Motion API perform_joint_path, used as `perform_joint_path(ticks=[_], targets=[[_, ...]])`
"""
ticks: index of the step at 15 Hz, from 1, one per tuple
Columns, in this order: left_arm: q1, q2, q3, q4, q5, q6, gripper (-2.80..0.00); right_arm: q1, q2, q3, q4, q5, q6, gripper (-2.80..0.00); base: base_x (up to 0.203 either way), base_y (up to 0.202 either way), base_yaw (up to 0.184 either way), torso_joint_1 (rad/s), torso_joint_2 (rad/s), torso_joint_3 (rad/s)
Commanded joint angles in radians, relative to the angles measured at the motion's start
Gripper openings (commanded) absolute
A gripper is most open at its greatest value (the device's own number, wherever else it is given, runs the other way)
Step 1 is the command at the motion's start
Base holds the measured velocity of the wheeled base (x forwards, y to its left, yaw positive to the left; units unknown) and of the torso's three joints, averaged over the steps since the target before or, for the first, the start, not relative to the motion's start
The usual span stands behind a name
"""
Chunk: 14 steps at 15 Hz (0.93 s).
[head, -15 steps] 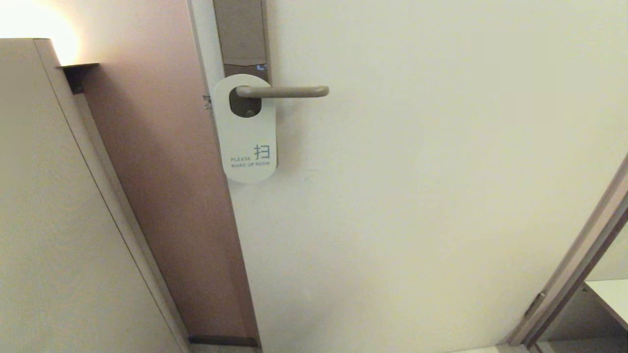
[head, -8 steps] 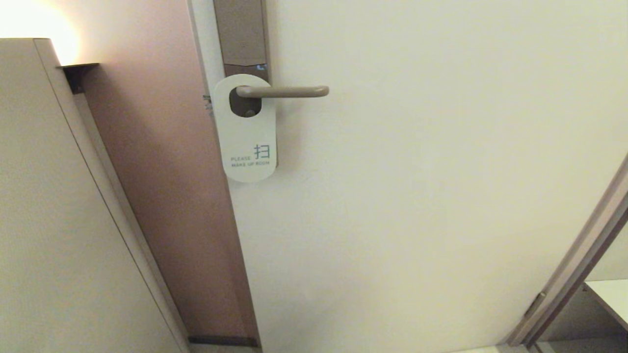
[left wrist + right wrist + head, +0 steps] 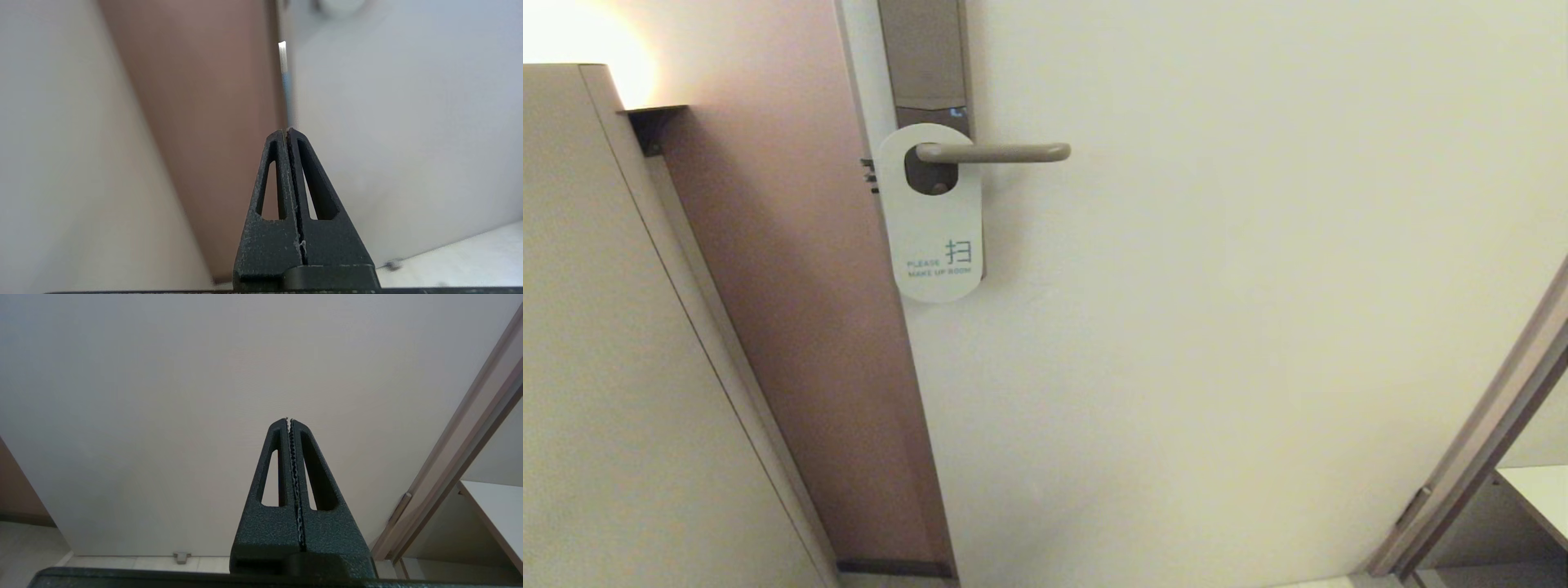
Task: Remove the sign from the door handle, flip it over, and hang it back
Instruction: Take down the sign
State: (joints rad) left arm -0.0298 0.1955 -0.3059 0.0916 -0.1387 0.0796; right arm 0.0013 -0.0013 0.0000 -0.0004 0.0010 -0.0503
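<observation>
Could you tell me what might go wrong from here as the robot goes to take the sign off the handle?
1. The sign lies flat against the door, so fingers may struggle to get behind its edge.
2. It hangs at the inner end of the door handle and must slide the whole lever length; it could snag.
3. The left gripper is shut and must open first.

Door: I see a cream door (image 3: 1217, 327) filling the centre.
Left: brown wall strip (image 3: 800, 327), pale cabinet panel (image 3: 613, 367).
Light: warm glow (image 3: 572, 33) in the upper-left corner.
</observation>
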Motion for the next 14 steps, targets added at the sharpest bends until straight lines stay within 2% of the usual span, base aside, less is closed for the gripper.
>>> perform_joint_path(ticks=[1, 4, 6, 9, 14], targets=[[-0.033, 0.154, -0.067, -0.013, -0.004, -0.005, -2.80, 0.000, 0.001, 0.000, -0.001, 0.001, 0.000, -2.80, 0.000, 0.000, 0.000, 0.000, 0.00, 0.000], [-0.103, 0.333, -0.160, -0.090, -0.009, -0.013, -2.80, 0.000, 0.001, 0.000, -0.001, 0.001, 0.000, -2.80, 0.000, 0.000, 0.000, 0.000, 0.00, 0.000], [-0.135, 0.435, -0.198, -0.146, -0.015, -0.040, -2.80, 0.000, 0.001, 0.000, 0.000, 0.001, 0.000, -2.80, 0.000, 0.000, 0.000, 0.000, 0.00, 0.000], [-0.150, 0.565, -0.240, -0.208, -0.038, -0.103, -2.80, 0.000, 0.001, 0.000, 0.000, 0.001, 0.000, -2.80, 0.000, 0.000, 0.000, 0.000, 0.00, 0.000], [-0.150, 0.743, -0.265, -0.320, -0.090, -0.139, -2.80, 0.000, 0.001, 0.000, -0.001, 0.001, 0.000, -2.80, 0.000, 0.000, 0.000, 0.000, 0.00, 0.000]])
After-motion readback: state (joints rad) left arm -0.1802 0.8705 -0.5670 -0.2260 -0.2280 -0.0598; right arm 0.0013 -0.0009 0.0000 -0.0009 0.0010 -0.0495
